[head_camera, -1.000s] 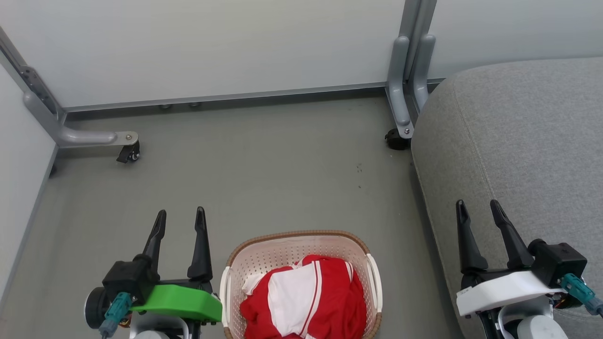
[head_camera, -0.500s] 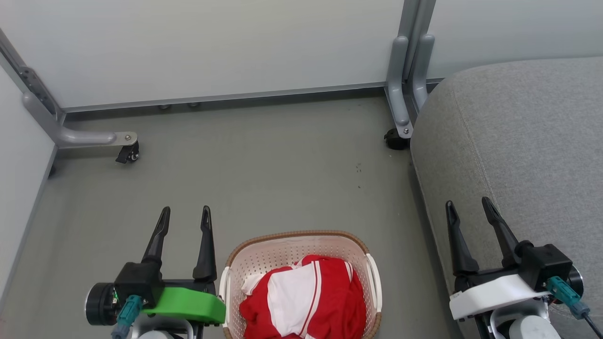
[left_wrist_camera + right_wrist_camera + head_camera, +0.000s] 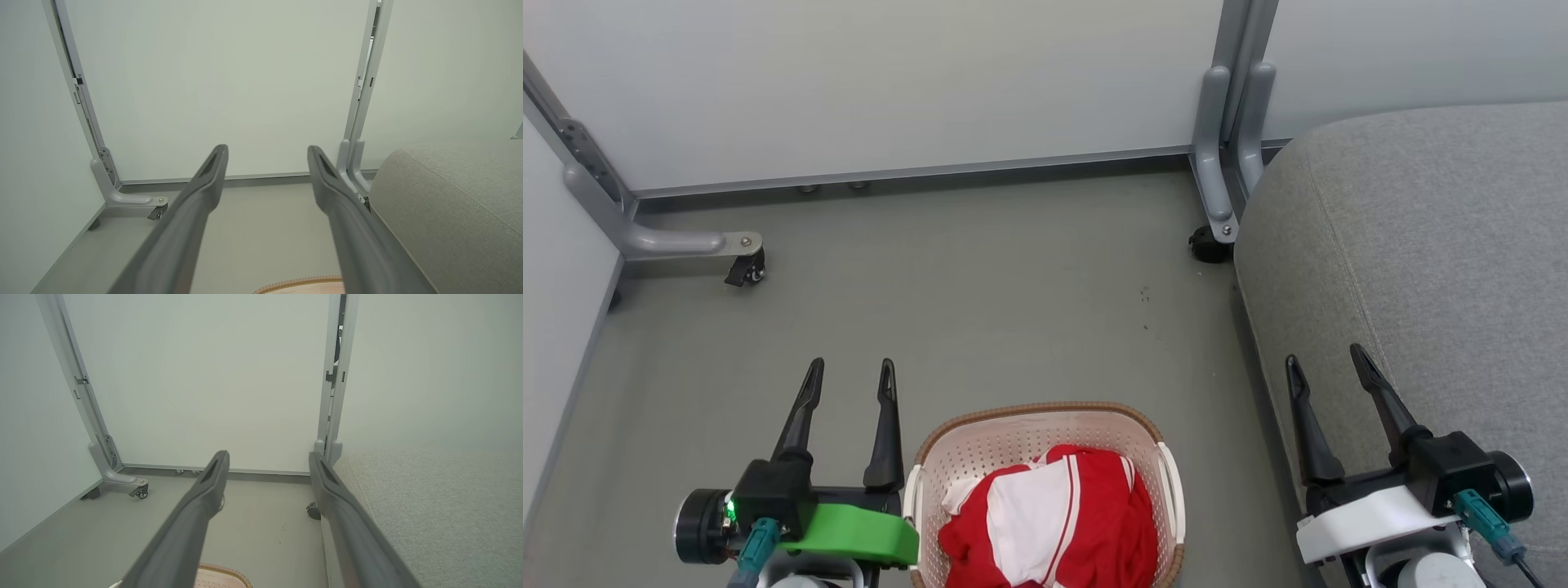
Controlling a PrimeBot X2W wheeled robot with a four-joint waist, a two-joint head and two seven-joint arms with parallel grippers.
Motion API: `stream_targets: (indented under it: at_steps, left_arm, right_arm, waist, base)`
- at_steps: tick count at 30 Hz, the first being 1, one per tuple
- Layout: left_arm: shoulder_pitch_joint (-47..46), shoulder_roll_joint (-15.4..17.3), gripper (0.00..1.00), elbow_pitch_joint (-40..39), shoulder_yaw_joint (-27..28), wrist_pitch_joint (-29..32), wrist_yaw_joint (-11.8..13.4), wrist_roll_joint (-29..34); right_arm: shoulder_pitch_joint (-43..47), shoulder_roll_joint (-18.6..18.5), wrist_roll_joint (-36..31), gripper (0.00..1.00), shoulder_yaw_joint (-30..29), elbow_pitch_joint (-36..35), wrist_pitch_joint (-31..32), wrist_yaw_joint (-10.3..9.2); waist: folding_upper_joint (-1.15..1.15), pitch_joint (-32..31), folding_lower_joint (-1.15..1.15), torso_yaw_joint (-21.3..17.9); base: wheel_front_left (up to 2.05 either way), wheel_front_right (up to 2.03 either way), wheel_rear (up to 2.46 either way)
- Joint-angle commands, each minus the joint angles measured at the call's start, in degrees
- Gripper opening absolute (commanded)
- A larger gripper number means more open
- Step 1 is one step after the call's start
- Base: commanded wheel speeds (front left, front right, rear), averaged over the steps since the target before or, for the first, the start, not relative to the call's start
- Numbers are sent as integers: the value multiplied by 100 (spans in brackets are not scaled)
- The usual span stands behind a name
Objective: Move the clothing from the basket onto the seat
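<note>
Red-and-white clothing sits bunched in the basket, with none on the seat, so we read this as pre-grasp on the first garment. Everything below is referenced to the basket, left to right. The left gripper is just beside the basket's left handle. Its fingers point away from us past the far rim, spread wide, with nothing between them and touching nothing. Inside the basket the heap fills the near part and the far part shows bare perforated wall. It's a crumpled lump with no clean long axis, and the white striped panel on top runs roughly near-to-far. The right gripper is well right of the basket, over the seat's left edge. Its fingers are also parted, and it's empty. The seat lies right of the basket across a strip of floor. The relation that matters is that the heap lies right of the left fingertips and back toward us, below finger level. We judge the left arm nearer the clothing and the right arm nearer the drop zone. For a left pick we'd want the fingers tipped down and brought right over the rim, which they'll need to clear. Both wrist cams look out past the far rim toward the wall, so we'd steer the approach from the head view.
</note>
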Motion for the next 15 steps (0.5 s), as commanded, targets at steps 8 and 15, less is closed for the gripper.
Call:
stream_targets:
  at_steps: [8,15]
  left_arm:
    - [65,2,100,53,53,-17,-33,-39]
    - [93,3,100,67,65,-17,-35,-66]
  right_arm:
    - [32,-10,20,100,-24,25,-24,1]
    - [26,-10,52,100,17,46,-24,1]
  waist:
    - [0,-43,0,40]
    - [0,-76,0,63]
  base:
    - [0,0,0]
    - [0,0,0]
